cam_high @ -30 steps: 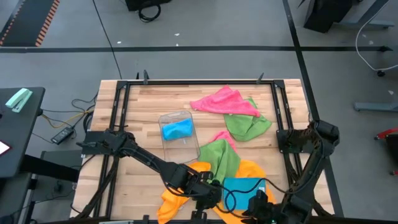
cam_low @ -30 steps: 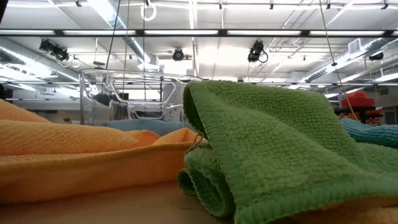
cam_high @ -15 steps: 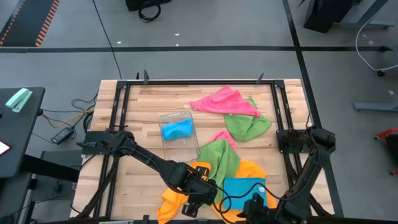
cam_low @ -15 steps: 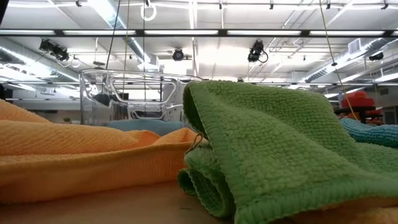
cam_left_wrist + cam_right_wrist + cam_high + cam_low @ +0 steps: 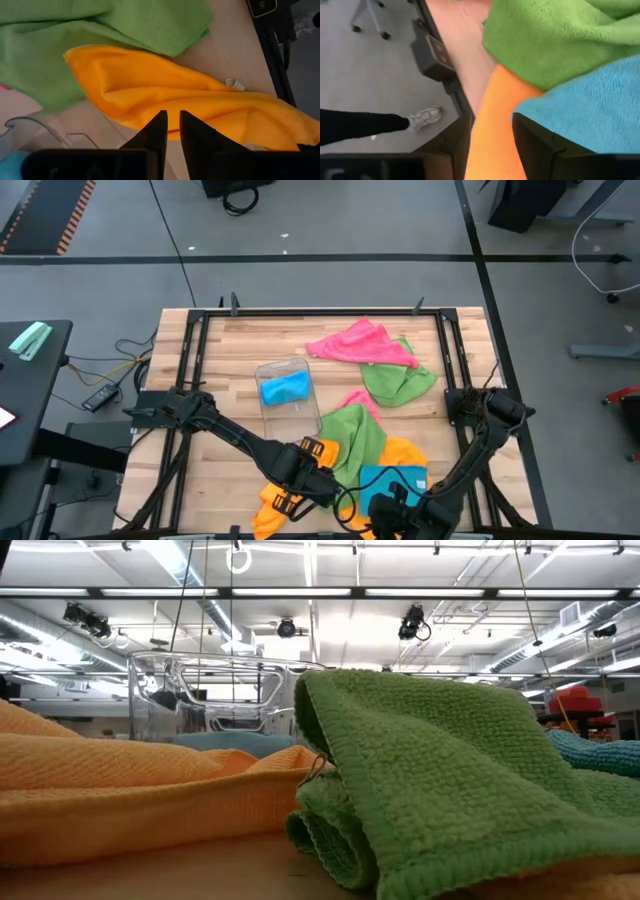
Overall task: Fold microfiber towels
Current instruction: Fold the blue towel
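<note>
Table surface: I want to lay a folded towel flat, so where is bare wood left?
Bare wood runs down the table's left side, beside the clear tray, and along the far edge left of the pink towel. The near middle is crowded: green towel, orange towel, blue towel and both grippers, left gripper, right gripper.

This was a large industrial lab or workshop hall. The low view showed a high open ceiling with long strip lights (image 5: 300,592), exposed beams and ducts, and cameras (image 5: 412,622) hung overhead. From above, a wooden-topped table (image 5: 250,345) in a black metal frame stood on a grey concrete floor (image 5: 330,220) with dark seams, striped hazard tape (image 5: 70,220) and loose cables (image 5: 125,355).
</note>
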You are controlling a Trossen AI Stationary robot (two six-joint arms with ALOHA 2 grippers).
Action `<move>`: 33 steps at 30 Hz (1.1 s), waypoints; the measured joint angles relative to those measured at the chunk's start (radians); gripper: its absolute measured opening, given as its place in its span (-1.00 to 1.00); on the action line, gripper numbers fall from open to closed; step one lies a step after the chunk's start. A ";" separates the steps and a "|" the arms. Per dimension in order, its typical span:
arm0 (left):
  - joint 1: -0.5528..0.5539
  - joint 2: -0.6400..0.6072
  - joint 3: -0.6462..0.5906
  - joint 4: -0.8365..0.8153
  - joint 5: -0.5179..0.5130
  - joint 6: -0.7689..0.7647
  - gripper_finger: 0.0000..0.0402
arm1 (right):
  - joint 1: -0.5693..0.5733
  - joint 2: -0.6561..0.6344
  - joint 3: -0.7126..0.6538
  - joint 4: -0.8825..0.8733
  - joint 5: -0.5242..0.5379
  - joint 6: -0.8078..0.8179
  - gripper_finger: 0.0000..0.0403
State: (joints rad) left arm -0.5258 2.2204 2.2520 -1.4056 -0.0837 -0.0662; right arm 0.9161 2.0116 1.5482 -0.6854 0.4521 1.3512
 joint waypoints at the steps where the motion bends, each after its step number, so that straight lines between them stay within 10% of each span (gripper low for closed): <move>1: -0.003 0.000 0.000 0.002 -0.002 0.000 -0.74 | -0.007 0.004 0.000 0.000 -0.007 -0.018 -0.19; 13: -0.036 0.001 -0.127 0.220 -0.009 -0.024 -0.85 | -0.015 0.040 -0.001 -0.041 -0.042 -0.350 0.30; 33: -0.031 -0.071 -0.150 0.248 -0.025 -0.167 -0.91 | -0.017 0.196 0.000 -0.037 0.030 -0.445 0.33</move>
State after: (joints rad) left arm -0.5568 2.1491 2.1025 -1.1574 -0.1086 -0.2329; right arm 0.8989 2.2079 1.5480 -0.7225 0.4826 0.9063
